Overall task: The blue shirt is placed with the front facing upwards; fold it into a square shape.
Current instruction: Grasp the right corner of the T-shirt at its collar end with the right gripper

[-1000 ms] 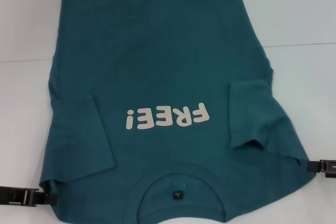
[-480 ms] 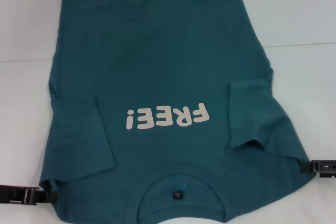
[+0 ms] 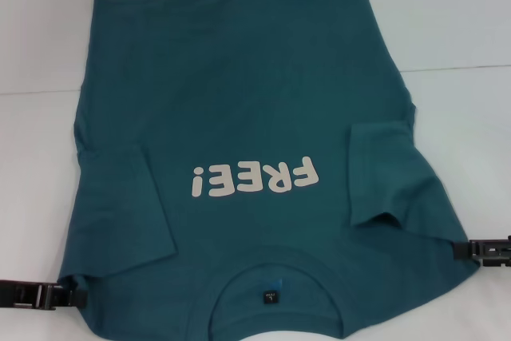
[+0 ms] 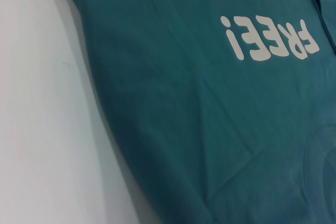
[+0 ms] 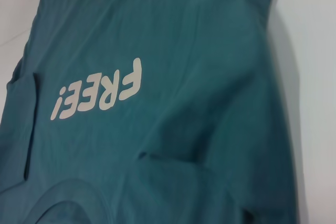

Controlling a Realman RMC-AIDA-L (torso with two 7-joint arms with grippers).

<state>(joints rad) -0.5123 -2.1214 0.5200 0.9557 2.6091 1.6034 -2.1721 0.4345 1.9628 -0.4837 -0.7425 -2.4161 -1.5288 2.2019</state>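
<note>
The blue shirt (image 3: 255, 157) lies flat on the white table (image 3: 463, 21), print up, collar (image 3: 275, 265) at six o'clock and hem at twelve, with both sleeves turned in over the body, which narrows it toward a square fold. The left gripper (image 3: 68, 297) sits low at the shoulder corner at eight o'clock, the right gripper (image 3: 467, 251) at the opposite corner at four o'clock, each touching the fabric edge, likely so both corners can be lifted together. Whether either pincer is apart or clamped on cloth I cannot tell. Bare table shows at nine, three and twelve o'clock, giving room to carry the shoulders up toward the hem.
</note>
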